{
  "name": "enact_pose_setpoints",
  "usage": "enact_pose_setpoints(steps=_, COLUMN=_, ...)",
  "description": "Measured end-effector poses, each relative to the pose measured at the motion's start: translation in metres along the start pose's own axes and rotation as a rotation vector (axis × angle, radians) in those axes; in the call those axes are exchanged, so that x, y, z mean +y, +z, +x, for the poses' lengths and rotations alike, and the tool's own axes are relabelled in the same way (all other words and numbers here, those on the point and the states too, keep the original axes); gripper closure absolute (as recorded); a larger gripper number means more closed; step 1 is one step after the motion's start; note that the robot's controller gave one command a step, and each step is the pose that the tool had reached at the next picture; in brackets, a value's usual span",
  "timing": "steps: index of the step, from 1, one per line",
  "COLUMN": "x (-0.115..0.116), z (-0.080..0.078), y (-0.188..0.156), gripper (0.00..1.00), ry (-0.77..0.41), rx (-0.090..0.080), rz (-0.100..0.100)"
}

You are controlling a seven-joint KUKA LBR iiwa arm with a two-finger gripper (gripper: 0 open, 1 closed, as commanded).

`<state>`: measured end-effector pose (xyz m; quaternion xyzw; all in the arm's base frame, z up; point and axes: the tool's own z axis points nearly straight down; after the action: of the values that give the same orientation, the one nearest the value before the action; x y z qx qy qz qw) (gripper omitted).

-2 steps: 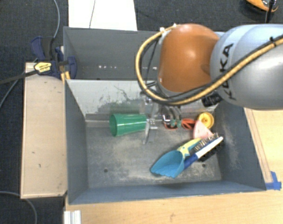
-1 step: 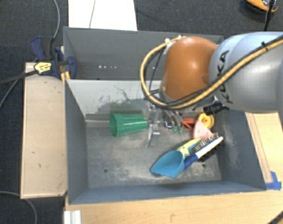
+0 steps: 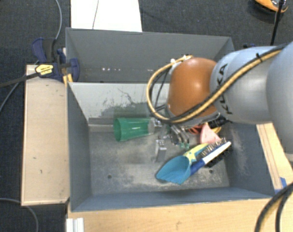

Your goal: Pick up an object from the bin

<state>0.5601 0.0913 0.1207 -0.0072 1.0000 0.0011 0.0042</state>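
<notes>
My gripper (image 3: 161, 148) hangs low in the middle of the bin, under the arm's orange cover. A green plastic cup (image 3: 130, 128) lies on its side just left of it, its mouth facing left. Just right and in front of the gripper lies a blue scoop (image 3: 174, 170) with a yellow and blue handle. A white brush (image 3: 216, 151) rests along that handle. I see nothing held in the gripper.
A pink thing (image 3: 209, 135) and a red-orange thing (image 3: 197, 128) lie at the right of the bin, partly hidden by the arm. The arm reaches in from the right and covers the back right corner.
</notes>
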Motion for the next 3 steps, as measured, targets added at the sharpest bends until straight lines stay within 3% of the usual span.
enact_pose_setpoints(steps=1, x=-0.028, z=0.011, y=0.025, gripper=0.0, ry=-0.037, rx=0.006, rz=-0.001)
enact_pose_setpoints(steps=2, x=-0.044, z=0.011, y=0.028, gripper=0.0, ry=-0.16, rx=0.001, rz=0.001)
enact_pose_setpoints(steps=3, x=-0.072, z=0.037, y=0.031, gripper=0.0, ry=-0.335, rx=0.0, rz=-0.002)
